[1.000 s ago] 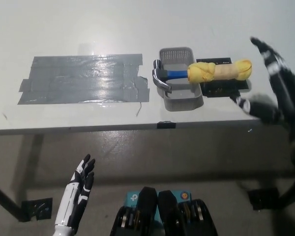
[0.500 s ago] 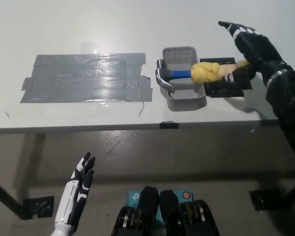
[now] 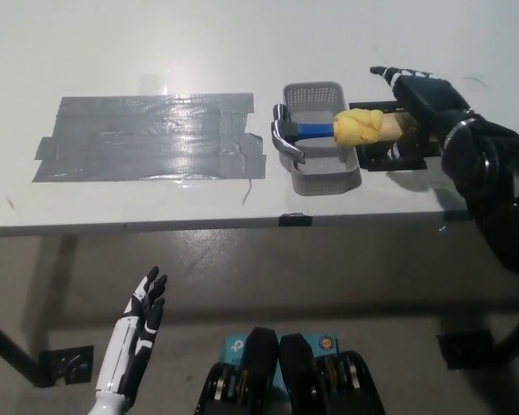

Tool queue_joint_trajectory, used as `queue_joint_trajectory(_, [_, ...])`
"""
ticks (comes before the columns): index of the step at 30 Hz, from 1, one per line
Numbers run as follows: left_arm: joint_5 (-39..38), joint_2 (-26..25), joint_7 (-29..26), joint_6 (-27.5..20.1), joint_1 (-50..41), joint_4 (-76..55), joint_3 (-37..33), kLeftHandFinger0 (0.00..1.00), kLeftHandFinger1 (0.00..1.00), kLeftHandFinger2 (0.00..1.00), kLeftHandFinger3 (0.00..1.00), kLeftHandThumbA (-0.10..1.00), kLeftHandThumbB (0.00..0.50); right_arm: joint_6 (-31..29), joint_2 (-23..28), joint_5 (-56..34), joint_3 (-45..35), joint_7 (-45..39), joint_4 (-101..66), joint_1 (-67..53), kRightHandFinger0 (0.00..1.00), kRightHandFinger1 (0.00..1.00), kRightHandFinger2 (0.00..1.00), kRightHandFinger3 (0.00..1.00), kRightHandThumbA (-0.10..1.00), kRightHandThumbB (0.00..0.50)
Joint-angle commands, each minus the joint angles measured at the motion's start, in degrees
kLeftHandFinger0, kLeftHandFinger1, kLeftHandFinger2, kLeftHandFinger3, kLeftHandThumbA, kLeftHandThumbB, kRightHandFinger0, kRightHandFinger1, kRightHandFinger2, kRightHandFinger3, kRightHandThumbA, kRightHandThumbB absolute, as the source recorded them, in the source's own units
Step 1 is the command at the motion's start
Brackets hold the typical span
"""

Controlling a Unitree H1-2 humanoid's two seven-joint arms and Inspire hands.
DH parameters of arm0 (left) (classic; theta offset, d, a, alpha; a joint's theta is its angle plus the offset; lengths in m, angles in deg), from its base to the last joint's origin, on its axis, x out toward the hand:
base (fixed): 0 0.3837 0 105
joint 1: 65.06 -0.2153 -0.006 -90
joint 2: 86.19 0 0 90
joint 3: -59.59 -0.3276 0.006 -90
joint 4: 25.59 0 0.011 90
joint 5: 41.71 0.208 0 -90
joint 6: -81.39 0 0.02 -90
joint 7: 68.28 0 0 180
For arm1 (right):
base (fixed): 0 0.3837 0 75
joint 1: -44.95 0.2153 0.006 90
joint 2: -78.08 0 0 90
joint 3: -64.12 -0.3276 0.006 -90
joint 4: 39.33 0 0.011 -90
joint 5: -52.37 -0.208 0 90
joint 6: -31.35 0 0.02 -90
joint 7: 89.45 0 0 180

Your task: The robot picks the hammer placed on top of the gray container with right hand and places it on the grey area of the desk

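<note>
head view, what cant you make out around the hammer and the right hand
- Head view: the far end of the hammer handle is covered by the black right hand, which has not closed on it.
- Head view: the black pad beside the gray container is mostly hidden by handle and hand.

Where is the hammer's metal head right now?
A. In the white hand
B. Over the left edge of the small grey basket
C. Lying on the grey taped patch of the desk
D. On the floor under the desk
B: the hammer lies across the grey basket, its metal head at the left rim, while the black right hand covers the handle's far end.
</note>
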Motion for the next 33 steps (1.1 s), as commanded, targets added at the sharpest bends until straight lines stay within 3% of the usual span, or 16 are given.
queue_joint_trajectory(1, [0.0, -0.5, -0.2, -1.5, 0.7, -1.0, -0.4, 1.0, 1.0, 1.0, 1.0, 0.95, 0.075, 0.2, -0.9, 0.8, 0.3, 0.5, 2.1, 4.6, 1.0, 1.0, 1.0, 1.0, 1.0, 0.446])
queue_joint_trajectory(16, [0.9, -0.9, -0.4, -1.2, 0.9, -1.3, -0.6, 1.0, 1.0, 1.0, 1.0, 0.9, 0.076, 0.9, -3.2, 1.8, 1.6, 1.1, 4.3, 5.7, 1.0, 1.0, 1.0, 1.0, 1.0, 0.467])
queue_joint_trajectory(33, [0.7, -1.1, -0.4, -1.6, 1.3, -0.9, -0.6, 1.0, 1.0, 1.0, 1.0, 0.9, 0.077, 0.1, -3.6, 2.1, 2.1, 1.6, 7.0, 6.9, 1.0, 1.0, 1.0, 1.0, 1.0, 0.458])
